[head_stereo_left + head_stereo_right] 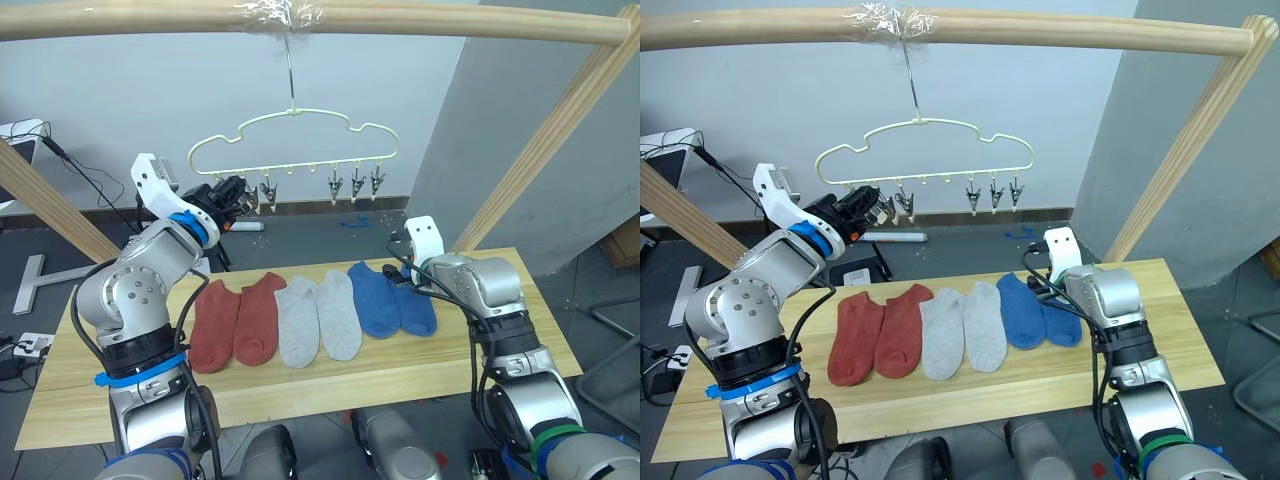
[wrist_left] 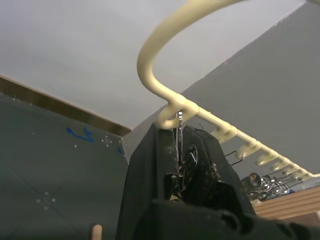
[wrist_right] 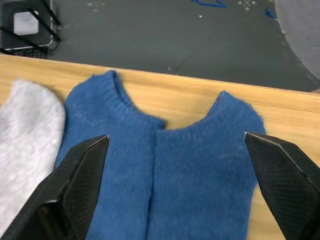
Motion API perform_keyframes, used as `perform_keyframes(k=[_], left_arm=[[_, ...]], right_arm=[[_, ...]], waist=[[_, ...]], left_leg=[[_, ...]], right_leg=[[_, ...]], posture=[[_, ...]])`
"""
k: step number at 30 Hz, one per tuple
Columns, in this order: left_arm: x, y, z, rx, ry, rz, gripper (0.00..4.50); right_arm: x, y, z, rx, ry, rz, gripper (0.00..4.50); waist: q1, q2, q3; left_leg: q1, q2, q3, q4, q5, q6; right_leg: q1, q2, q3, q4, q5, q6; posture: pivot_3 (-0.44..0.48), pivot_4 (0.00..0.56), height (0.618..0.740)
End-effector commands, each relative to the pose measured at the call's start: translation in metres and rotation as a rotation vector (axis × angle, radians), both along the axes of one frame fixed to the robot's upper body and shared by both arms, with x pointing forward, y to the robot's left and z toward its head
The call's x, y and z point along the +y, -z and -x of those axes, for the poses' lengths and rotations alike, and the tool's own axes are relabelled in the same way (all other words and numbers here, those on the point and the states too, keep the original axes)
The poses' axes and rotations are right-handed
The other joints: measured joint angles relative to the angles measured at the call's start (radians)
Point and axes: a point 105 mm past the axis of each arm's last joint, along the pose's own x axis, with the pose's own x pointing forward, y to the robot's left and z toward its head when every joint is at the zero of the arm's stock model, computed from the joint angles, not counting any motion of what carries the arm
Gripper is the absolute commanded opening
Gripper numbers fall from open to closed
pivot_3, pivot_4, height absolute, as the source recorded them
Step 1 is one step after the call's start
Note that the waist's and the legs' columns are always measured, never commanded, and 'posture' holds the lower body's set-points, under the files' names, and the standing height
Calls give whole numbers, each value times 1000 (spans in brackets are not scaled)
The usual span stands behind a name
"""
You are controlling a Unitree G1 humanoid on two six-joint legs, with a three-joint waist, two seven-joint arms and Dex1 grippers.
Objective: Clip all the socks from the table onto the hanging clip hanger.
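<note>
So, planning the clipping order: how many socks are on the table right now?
6, side by side on the table: two rust-red socks at the robot's left, two grey socks in the middle, two blue socks at its right.

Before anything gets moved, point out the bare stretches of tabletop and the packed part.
The table is bare at its right end, past the blue socks and the open right gripper, and at its left end, beyond the rust-red socks. A front strip below all the toes is free. The middle is crowded: red, light grey socks and blue lie side by side, touching.
</note>
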Motion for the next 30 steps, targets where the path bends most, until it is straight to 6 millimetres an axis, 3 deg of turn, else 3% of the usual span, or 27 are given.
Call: perform_keyframes(k=[1, 15, 30], left_arm=[[-4, -26, 6, -88, 29, 12, 236], [-1, -30, 8, -60, 56, 32, 236], [5, -34, 6, -33, 80, 53, 236]], right_arm=[[-7, -11, -15, -75, 56, 24, 4500], [-18, 12, -23, -48, 144, 77, 4500], [-26, 51, -16, 53, 226, 71, 4500]], waist=[[0, 0, 0], [2, 0, 0], [2, 0, 0]], left_leg=[[0, 0, 0, 0, 0, 0], [-1, 0, -1, 0, 0, 0], [-1, 0, -2, 0, 0, -1]], right_leg=[[0, 0, 0, 0, 0, 0], [-1, -2, -1, 0, 0, 0], [-1, -2, -2, 0, 0, 0]], posture=[[-277, 196, 740], [-261, 196, 740], [-249, 189, 740]])
